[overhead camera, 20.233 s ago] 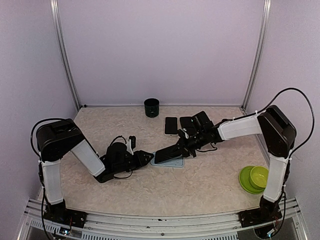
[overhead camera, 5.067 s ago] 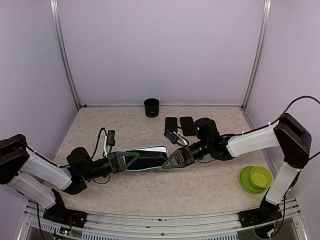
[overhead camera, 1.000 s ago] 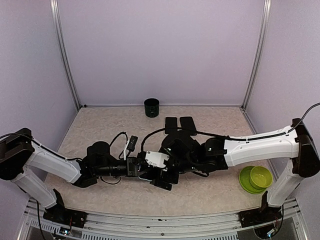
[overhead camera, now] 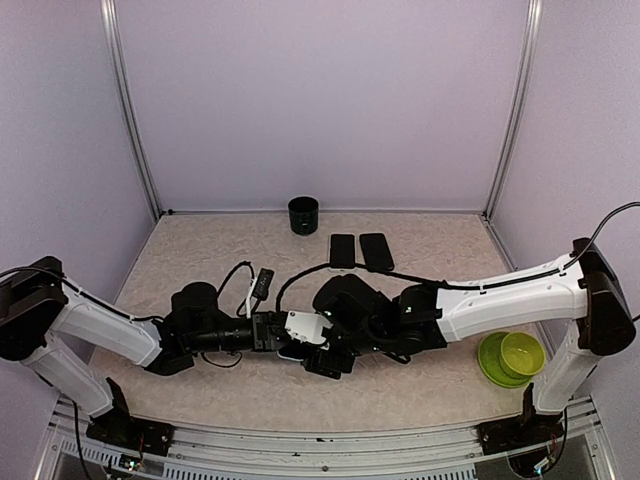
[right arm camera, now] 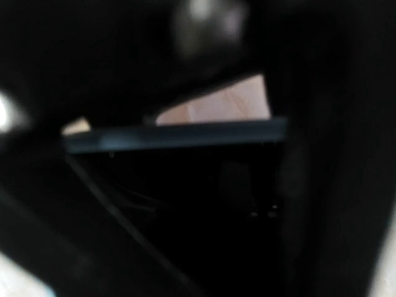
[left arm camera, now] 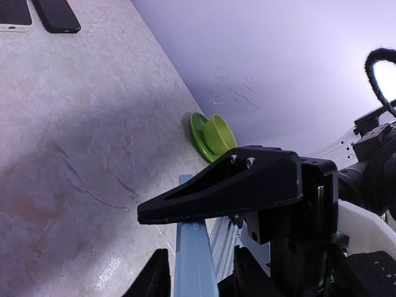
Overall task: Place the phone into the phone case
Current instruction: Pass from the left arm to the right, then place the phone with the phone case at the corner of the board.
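Shifted left, my right gripper [overhead camera: 324,356] meets the left gripper [overhead camera: 287,340] at the phone case [left arm camera: 193,260]; I can't tell either pincer's state.

Layout: both hands tip to tip mid-surface [overhead camera: 200,260], towards the front.
Left hand [overhead camera: 283,338] lay left of right hand [overhead camera: 318,352], phone case [left arm camera: 193,260] edge-on at the join. Left phone [overhead camera: 342,250] and right phone [overhead camera: 376,251] lay side by side behind them, cup [overhead camera: 303,214] further back by the rear wall. Bowl [overhead camera: 520,350] sat on plate [overhead camera: 490,366], front right.
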Available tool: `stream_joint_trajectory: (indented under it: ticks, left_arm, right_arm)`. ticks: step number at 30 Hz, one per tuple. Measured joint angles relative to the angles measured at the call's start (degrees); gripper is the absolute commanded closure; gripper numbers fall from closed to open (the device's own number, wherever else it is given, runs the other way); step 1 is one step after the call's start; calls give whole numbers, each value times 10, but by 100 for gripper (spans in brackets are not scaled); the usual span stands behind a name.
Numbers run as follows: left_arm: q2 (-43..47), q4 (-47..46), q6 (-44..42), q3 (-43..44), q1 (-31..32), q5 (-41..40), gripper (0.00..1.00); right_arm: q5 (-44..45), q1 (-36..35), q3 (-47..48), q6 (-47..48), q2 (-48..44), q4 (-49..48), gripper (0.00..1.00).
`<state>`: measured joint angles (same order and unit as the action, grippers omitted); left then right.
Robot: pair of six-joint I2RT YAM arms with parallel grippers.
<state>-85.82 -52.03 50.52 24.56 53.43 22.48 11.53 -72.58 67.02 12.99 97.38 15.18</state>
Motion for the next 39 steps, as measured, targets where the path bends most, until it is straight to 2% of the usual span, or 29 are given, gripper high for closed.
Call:
stream_joint_trajectory:
  ticks: [7, 16, 26, 39]
  left_arm:
    - [47, -11, -9, -27, -4, -12, 41]
    - [141, -5, -14, -76, -42, -50, 28]
    - [212, 26, -22, -107, -55, -100, 26]
    - [217, 34, -22, -124, -55, -111, 26]
  right_arm:
    - [-9, 22, -20, -16, -28, -1, 37]
    - [-15, 83, -55, -43, -83, -3, 38]
    - [20, 204, -44, -111, -106, 11, 37]
    - [38, 372, 28, -200, -24, 29, 36]
